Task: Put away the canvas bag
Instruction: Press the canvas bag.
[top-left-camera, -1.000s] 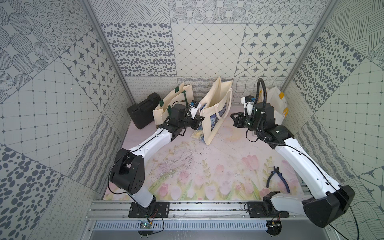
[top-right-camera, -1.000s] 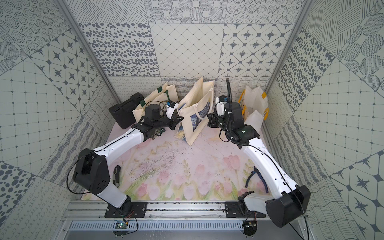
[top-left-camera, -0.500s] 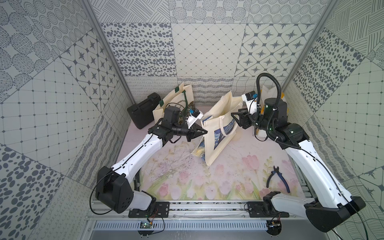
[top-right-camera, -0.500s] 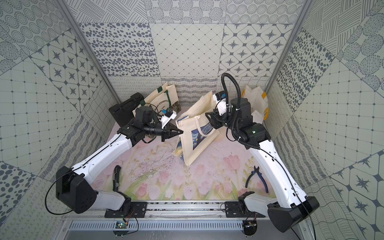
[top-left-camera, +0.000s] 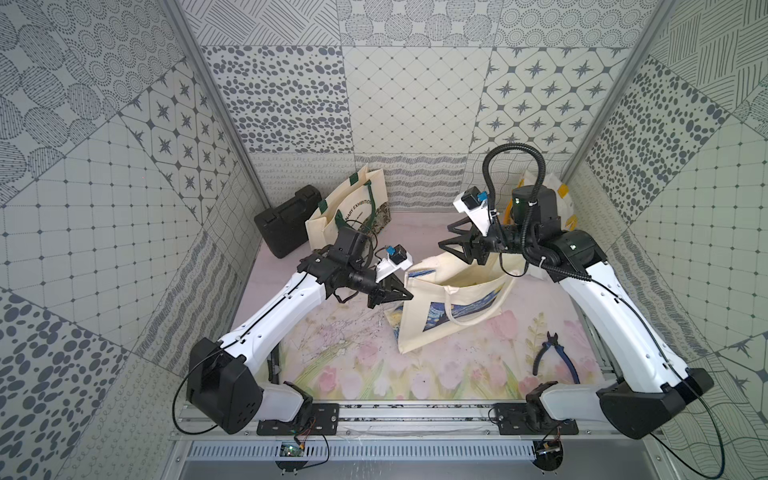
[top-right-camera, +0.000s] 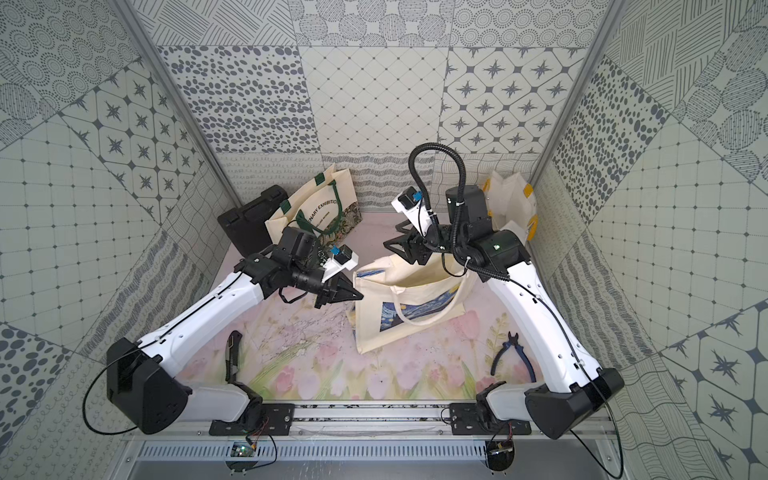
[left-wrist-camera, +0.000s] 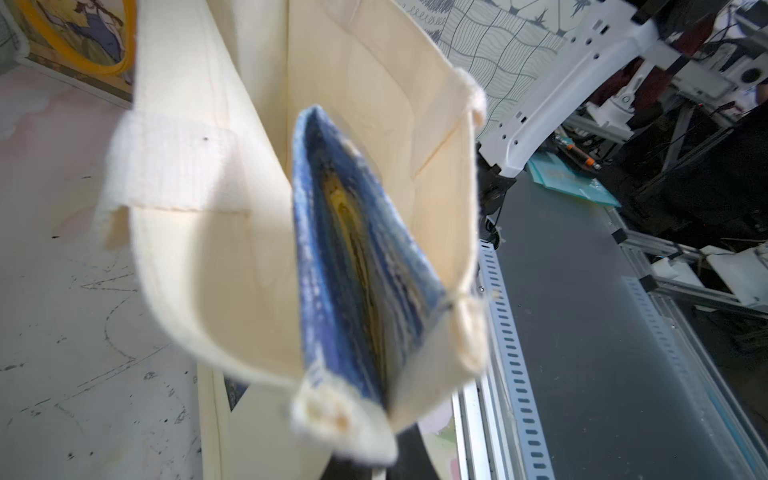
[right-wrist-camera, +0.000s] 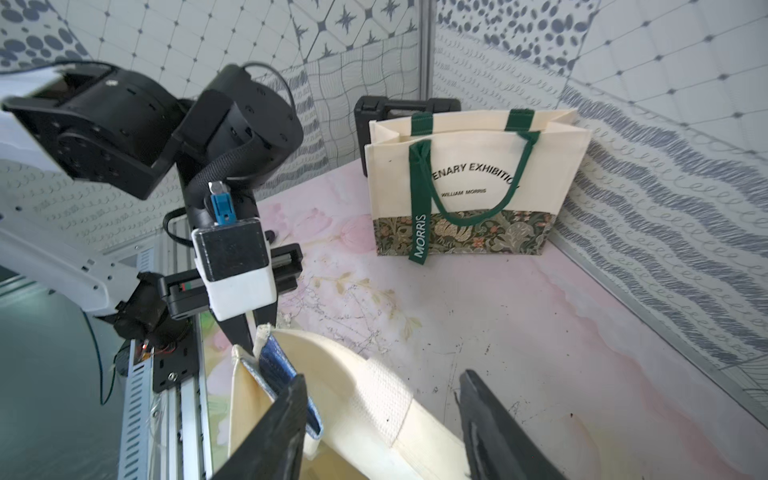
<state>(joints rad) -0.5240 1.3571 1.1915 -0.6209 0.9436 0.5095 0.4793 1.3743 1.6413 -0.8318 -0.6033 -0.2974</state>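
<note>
Desk: Where does the canvas bag (top-left-camera: 453, 309) sit?

Photographer: Centre of the floral mat (top-left-camera: 374, 374), between the two arms, in both top views. It leans with its mouth gaping. The blue-and-yellow night-sky print faces the camera, and one cream handle loops across the print. Its lower corner is down on the mat.

Desk: And the left gripper (top-left-camera: 409, 296)?

Photographer: Pressed together on the bag's rim, at the corner nearest that arm. The right wrist view shows its black fingers (right-wrist-camera: 237, 332) pinching the cream hem where the printed panel folds in. The left wrist view is filled by the bag's blurred inside.

Desk: The right gripper (top-left-camera: 455, 241)?

Photographer: Spread, jaws well apart, above the far side of the open mouth. In its own wrist view the fingers frame the bag's woven handle patch. Whether either finger touches the cloth cannot be told.

Desk: What else is in frame?

Photographer: A William Morris tote (right-wrist-camera: 473, 187) with green handles stands upright at the back wall, with a black case (top-left-camera: 282, 224) just beside it. A bag with yellow handles (top-left-camera: 557, 187) is partly hidden behind the right arm. Blue-handled pliers (top-left-camera: 557, 353) lie on the mat near that arm's base, well apart from the canvas bag.
</note>
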